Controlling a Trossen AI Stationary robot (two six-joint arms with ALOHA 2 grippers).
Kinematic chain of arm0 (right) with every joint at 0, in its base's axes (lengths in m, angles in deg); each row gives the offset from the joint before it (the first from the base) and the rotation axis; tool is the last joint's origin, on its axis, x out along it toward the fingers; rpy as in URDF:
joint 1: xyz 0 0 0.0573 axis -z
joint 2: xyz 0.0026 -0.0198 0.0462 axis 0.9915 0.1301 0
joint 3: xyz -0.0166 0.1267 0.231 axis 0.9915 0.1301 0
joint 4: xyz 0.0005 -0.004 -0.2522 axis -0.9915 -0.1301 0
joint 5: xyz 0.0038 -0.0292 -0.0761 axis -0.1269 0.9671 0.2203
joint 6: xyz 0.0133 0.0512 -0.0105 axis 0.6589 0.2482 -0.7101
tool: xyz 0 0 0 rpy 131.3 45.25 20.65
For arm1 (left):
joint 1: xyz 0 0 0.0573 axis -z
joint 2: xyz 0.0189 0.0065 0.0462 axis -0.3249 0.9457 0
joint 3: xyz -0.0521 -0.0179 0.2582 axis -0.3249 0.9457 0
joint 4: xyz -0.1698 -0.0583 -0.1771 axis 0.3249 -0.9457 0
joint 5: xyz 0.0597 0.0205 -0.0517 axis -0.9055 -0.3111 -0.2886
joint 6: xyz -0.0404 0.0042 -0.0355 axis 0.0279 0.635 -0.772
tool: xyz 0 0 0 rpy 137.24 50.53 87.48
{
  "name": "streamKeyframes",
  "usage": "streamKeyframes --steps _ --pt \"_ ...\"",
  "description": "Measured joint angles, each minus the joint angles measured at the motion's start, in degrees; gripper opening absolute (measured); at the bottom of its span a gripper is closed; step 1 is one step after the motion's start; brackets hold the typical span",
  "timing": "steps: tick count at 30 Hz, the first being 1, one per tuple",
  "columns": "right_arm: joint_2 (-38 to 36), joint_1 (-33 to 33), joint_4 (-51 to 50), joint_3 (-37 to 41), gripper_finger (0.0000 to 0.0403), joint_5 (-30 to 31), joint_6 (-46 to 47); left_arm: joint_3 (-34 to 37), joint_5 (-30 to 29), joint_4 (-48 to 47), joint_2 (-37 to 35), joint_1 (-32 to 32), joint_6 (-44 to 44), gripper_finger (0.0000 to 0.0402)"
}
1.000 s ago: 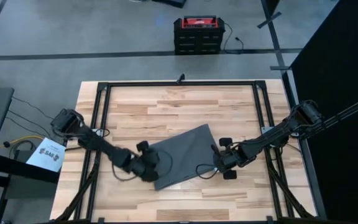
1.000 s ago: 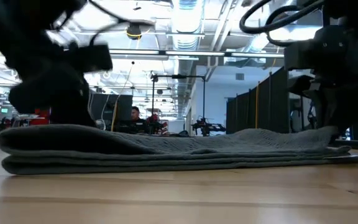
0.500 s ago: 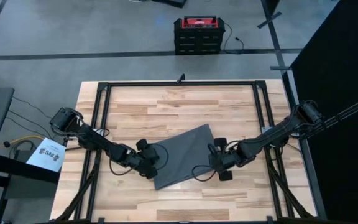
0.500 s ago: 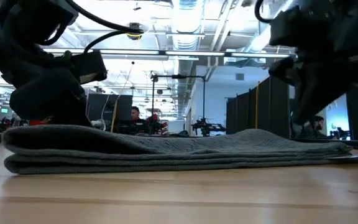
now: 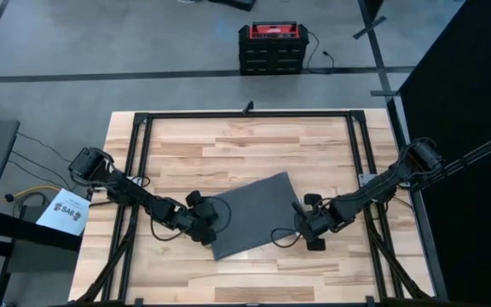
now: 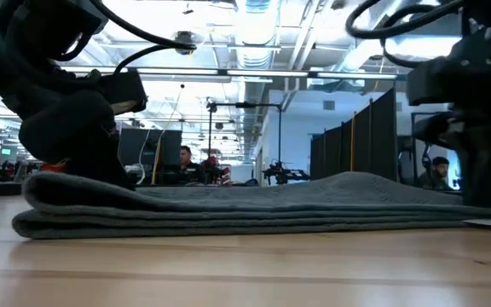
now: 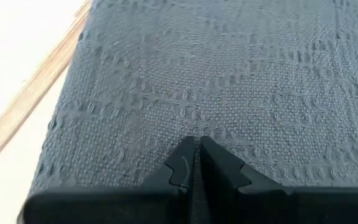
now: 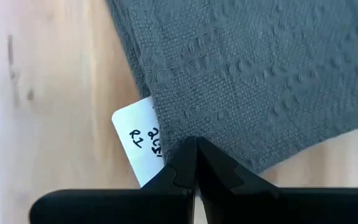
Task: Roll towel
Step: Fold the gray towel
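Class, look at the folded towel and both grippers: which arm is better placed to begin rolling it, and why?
Probably the left. The left gripper, fingers shut, sits on the towel at its short end, ready to turn that edge over. The right gripper, also shut, is at the far corner by the white tag.

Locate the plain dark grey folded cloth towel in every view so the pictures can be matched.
High view: the dark grey folded cloth towel lies mid-table, between both grippers.
Low view: it spans the picture's width, flat on the wood.
Left wrist view: it fills most of the picture.
Right wrist view: upper right, its corner by the white tag.
Shared landmark: the wooden table.
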Motion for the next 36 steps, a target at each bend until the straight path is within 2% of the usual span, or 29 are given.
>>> streamKeyframes --steps 4,7,11,15,18,23,30,36 --pt "0.0 -1.1 -0.5 -0.1 0.0000 -0.3 0.4 0.0 -0.1 0.3 0.0 0.0 0.1 0.0015" --pt "0.0 -1.0 -4.6 -2.0 0.0000 -0.4 0.3 0.0 -0.1 0.4 0.0 0.0 0.1 0.0015" --pt "0.0 -1.0 -8.8 -5.1 0.0000 2.0 -2.1 0.1 -0.1 0.5 0.0 0.0 0.3 0.0015" --pt "0.0 0.8 -4.5 -4.8 0.0000 5.7 -5.0 0.2 -0.2 1.2 0.1 0.0 1.6 0.0015" --pt "0.0 2.8 1.8 -1.7 0.0000 6.2 -6.1 0.2 -0.3 1.3 0.1 0.1 1.3 0.0015" --pt "0.0 3.2 6.3 2.8 0.0000 4.9 -3.4 0.2 -0.4 1.3 0.1 0.1 1.0 0.0015" --pt "-0.3 2.3 6.7 2.2 0.0000 5.0 -5.0 0.2 -1.7 3.1 0.2 0.2 0.7 0.0015" --pt "-3.6 3.9 6.7 1.4 0.0000 9.9 -10.0 -1.9 -0.6 1.9 -3.6 0.3 6.2 0.0015"
